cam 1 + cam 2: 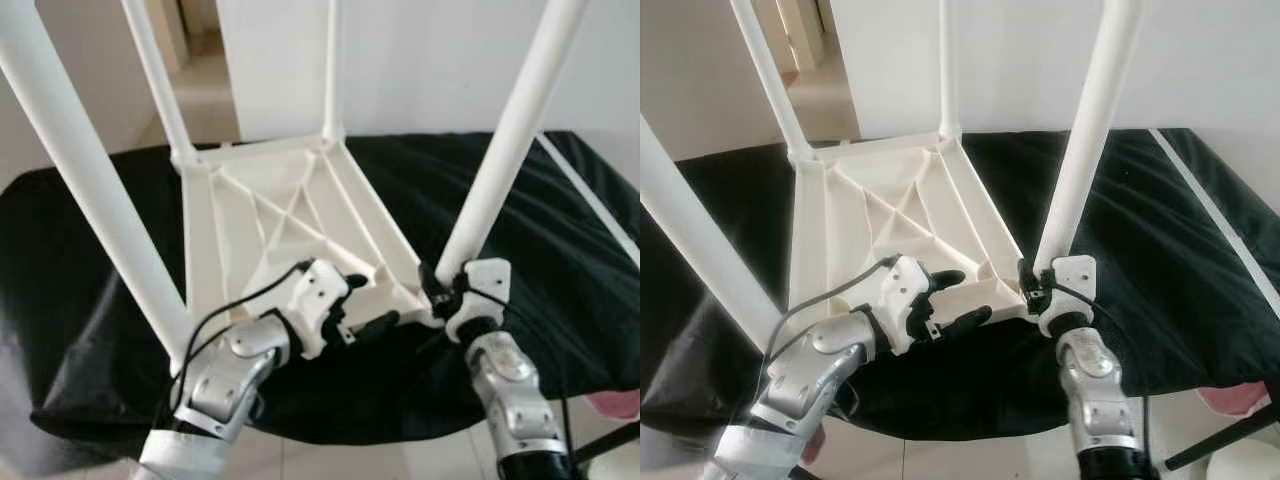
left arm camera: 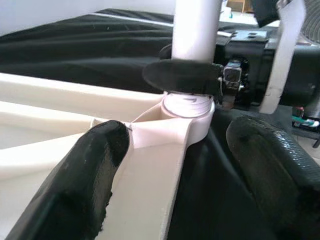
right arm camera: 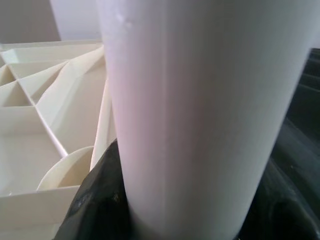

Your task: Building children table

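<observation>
- Near-left leg [image 1: 95,190]: a white tube that rises steeply from the near-left corner of the top [image 1: 290,225]. The top itself lies ribs-up on a black cloth [image 1: 80,300], and the cloth covers the surface under it.
- Left gripper [image 1: 952,298]: open, gripping nothing. It straddles the top's near edge; in the left wrist view one finger [image 2: 82,180] lies against the white rim and the other hangs over the cloth.
- Right leg [image 1: 510,140]: stands in the near-right corner socket [image 2: 187,107], leaning out a little to the right.
- Right gripper [image 1: 450,290]: closed round the base of that leg just above the socket. In the right wrist view the tube [image 3: 200,115] is pressed between the dark fingers.
- Risks, as I judge them:
  - The leg looks tilted, so if it is turned or pushed at that angle it may bind or sit crooked in the socket.
  - The left gripper does not clamp the top — a twist on the leg could swing the whole frame round on the cloth, which looks smooth.
  - The near edge of the top lies close to the cloth's front edge, so a pull toward the robot could drag the frame off.
- Count: one top, four legs standing up from its corners — two near, two far — one cloth, two grippers.
</observation>
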{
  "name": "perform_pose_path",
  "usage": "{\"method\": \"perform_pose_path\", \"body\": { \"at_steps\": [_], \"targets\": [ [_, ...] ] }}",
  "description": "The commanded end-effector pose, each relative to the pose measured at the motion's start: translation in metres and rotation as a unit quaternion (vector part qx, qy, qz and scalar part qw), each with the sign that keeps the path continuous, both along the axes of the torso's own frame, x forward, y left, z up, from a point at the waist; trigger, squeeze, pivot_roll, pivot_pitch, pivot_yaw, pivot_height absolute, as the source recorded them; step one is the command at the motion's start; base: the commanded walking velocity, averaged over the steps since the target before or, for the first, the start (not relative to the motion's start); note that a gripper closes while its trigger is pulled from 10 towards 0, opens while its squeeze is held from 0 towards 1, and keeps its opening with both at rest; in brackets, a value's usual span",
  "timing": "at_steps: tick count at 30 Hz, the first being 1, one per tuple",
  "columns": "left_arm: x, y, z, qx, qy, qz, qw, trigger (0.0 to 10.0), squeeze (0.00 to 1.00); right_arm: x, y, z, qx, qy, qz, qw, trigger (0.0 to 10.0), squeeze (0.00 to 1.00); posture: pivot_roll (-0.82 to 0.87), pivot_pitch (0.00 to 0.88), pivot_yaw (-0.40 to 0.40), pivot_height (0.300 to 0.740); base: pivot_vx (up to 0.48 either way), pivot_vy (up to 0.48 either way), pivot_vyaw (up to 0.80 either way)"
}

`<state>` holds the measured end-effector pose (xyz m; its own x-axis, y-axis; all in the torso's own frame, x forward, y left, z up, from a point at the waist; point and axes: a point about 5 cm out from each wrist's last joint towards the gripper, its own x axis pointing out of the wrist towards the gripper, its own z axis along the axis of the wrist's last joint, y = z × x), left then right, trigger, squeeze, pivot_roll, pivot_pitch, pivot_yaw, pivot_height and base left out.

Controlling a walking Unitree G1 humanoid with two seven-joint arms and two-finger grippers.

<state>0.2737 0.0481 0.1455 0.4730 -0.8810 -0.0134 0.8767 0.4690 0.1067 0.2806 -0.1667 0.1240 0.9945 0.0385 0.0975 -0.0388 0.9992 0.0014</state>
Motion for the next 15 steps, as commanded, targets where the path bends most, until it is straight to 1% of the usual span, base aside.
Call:
{"method": "perform_pose_path", "body": {
  "at_steps": [1, 2, 5, 7, 11, 15],
  "targets": [
    [0.004, 0.004, 0.000, -0.007, -0.002, 0.027, 1.000, 10.0, 0.00, -0.003, 0.001, -0.006, 0.003, 0.017, -0.015, 1.000, 10.0, 0.00, -0.09, 0.000, 0.029, 0.740, 0.000, 0.000, 0.00],
    [0.004, 0.004, 0.000, -0.007, -0.002, 0.027, 1.000, 10.0, 0.00, -0.003, 0.001, -0.006, 0.003, 0.017, -0.015, 1.000, 10.0, 0.00, -0.09, 0.000, 0.029, 0.740, 0.000, 0.000, 0.00],
    [0.008, 0.006, 0.002, -0.025, -0.002, 0.054, 0.998, 10.0, 0.00, -0.006, 0.008, -0.012, 0.026, 0.027, -0.060, 0.998, 10.0, 0.00, -0.09, 0.000, 0.028, 0.740, 0.000, 0.000, 0.00],
    [0.009, 0.007, 0.001, -0.025, -0.003, 0.059, 0.998, 10.0, 0.00, -0.005, 0.011, -0.012, 0.031, 0.028, -0.067, 0.997, 10.0, 0.00, -0.09, 0.000, 0.030, 0.740, 0.000, 0.000, 0.00],
    [0.012, 0.009, 0.000, -0.027, -0.007, 0.078, 0.997, 10.0, 0.00, -0.004, 0.029, -0.004, 0.050, 0.006, -0.056, 0.997, 10.0, 0.00, -0.09, 0.000, 0.034, 0.740, 0.000, 0.000, 0.00],
    [0.013, 0.010, 0.000, -0.033, -0.008, 0.090, 0.995, 10.0, 0.00, -0.007, 0.032, -0.005, 0.059, 0.015, -0.061, 0.996, 10.0, 0.00, -0.09, 0.000, 0.030, 0.740, 0.000, 0.000, 0.00]
  ]
}}
